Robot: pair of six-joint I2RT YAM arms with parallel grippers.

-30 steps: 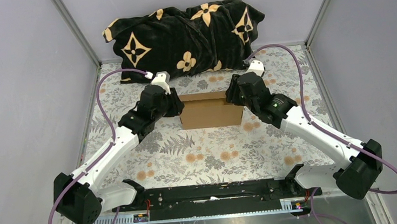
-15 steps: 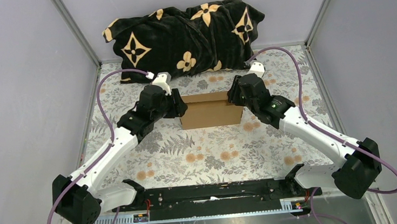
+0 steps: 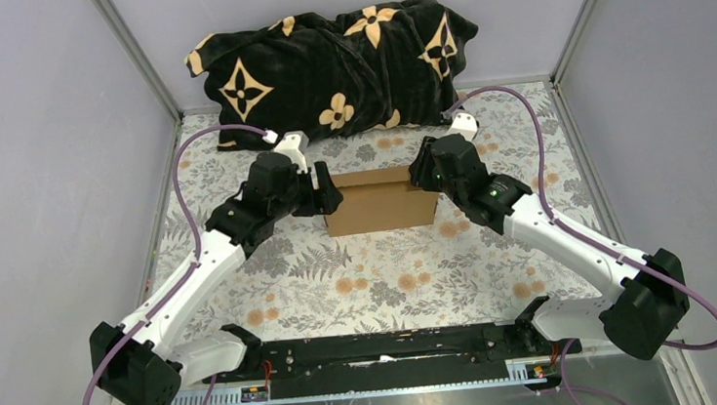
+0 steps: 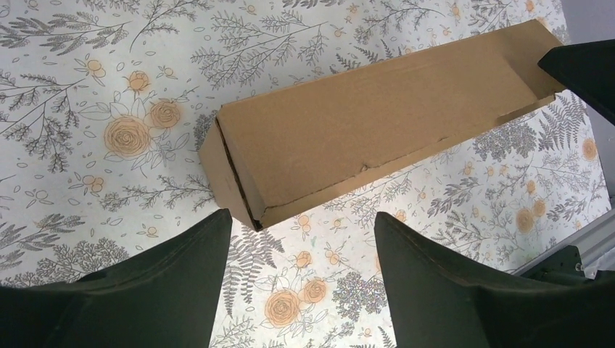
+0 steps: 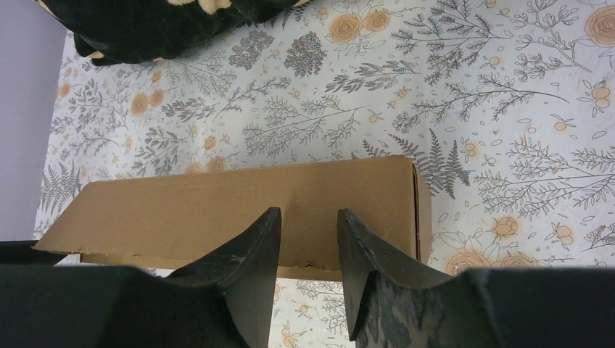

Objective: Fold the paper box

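The table (image 3: 380,274), covered in a pale cloth printed with ferns and orange flowers, filled the floor of the grey-walled enclosure. A bulky black blanket (image 3: 332,58) with tan flower shapes lay bunched along the far edge. The left arm (image 3: 195,276) and the right arm (image 3: 573,238) reached in from the near corners towards the middle, each trailing a purple cable.

Between their wrists the paper box (image 3: 379,201) lay on the cloth at mid-table, a closed, flat, plain brown cardboard oblong set a little short of the blanket, its long sides running left to right.

The left gripper (image 4: 303,217) hung just off the box's left end with its fingers spread wide; the box's corner showed beyond the tips and nothing sat between them. The right gripper (image 5: 308,214) stood over the box near its right end, fingers parted by a narrow gap with bare cardboard showing through; whether the tips touched the box could not be told
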